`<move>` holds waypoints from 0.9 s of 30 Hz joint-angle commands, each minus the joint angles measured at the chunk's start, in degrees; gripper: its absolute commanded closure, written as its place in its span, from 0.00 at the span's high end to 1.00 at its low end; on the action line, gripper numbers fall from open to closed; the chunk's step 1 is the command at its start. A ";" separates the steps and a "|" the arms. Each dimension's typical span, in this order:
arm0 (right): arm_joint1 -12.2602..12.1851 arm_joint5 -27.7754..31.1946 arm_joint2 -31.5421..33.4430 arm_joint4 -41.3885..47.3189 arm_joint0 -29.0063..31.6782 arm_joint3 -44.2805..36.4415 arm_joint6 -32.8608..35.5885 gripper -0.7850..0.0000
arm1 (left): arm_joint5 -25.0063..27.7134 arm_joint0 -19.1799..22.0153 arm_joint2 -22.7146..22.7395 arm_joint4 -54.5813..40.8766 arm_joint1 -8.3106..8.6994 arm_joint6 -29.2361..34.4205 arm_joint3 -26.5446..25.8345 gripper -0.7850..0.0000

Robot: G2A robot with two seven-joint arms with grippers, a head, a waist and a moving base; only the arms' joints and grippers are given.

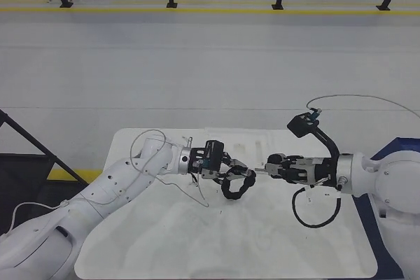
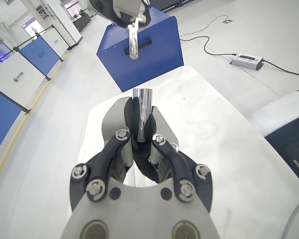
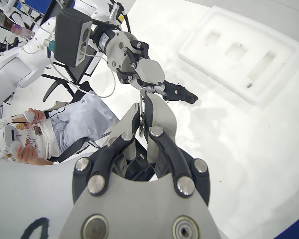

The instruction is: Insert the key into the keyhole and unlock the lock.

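Note:
My left gripper (image 2: pixel 141 115) is shut on the lock's chrome cylinder (image 2: pixel 143 105), held above the white table (image 2: pixel 201 130). The lock's black cable (image 1: pixel 238 187) loops down below it. My right gripper (image 3: pixel 142 115) is shut on the silver key (image 3: pixel 141 111). In the left wrist view the key (image 2: pixel 133 44) points at the cylinder's open end with a gap between them. In the top view the left gripper (image 1: pixel 232 170) and the right gripper (image 1: pixel 269 168) face each other over the table's middle, tips close. The keyhole itself is hidden.
A white foam tray (image 3: pixel 239 58) with several recesses lies on the table's far side, also in the top view (image 1: pixel 255 145). A blue box (image 2: pixel 142 58) stands on the floor beyond the table's right end. Black cables hang from the right arm (image 1: pixel 309 210).

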State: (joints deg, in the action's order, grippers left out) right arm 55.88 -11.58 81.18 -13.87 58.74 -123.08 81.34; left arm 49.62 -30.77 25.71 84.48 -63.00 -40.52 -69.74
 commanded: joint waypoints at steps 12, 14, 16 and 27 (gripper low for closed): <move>-1.16 -6.91 -4.96 -9.20 -3.50 -3.75 4.46 0.00 | -2.75 0.91 -2.99 6.11 -4.15 -14.45 7.06 0.00; -1.27 -7.28 -5.49 -9.28 -3.70 -3.57 4.08 0.00 | -2.58 1.09 -3.21 6.18 -4.74 -15.29 8.15 0.00; -1.41 -7.51 -6.00 -9.48 -3.86 -3.24 3.85 0.00 | -2.51 1.28 -3.38 6.40 -5.27 -15.92 9.01 0.00; -2.24 -8.36 -7.89 -8.53 -4.75 -2.08 3.00 0.00 | -3.06 1.63 -3.41 7.53 -7.20 -17.20 12.19 0.00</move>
State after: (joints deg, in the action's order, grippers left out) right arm 53.72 -19.87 73.44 -22.61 54.11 -125.24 84.41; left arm 46.60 -29.16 22.27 91.92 -70.07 -57.68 -57.79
